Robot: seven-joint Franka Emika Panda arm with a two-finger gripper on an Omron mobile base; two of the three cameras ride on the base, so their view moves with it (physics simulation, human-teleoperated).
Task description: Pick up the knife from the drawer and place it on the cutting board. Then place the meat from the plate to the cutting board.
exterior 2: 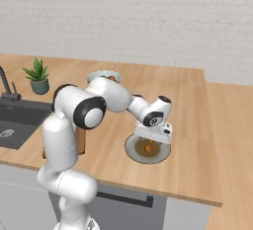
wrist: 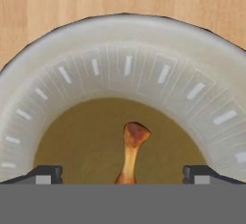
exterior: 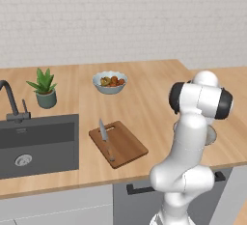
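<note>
The knife [exterior: 106,139] lies lengthwise on the reddish-brown cutting board [exterior: 118,143], blade toward the wall. The meat [wrist: 130,150], a small orange-brown piece with a bone-like stem, rests in the middle of the pale grey plate [wrist: 125,57]. My gripper [wrist: 122,175] hangs just above it, open, one fingertip on each side and nothing between them. From the right base view the gripper [exterior 2: 149,141] points down over the plate [exterior 2: 134,152] and the meat [exterior 2: 147,147], near the counter's front edge. The drawer is in view below the counter.
A pale fruit bowl [exterior: 110,81] stands behind the board, and a potted plant [exterior: 45,89] sits beside the dark sink [exterior: 38,144] with its faucet [exterior: 12,101]. Bare wooden counter [exterior 2: 188,125] lies right of the plate. My own arm hides part of the counter.
</note>
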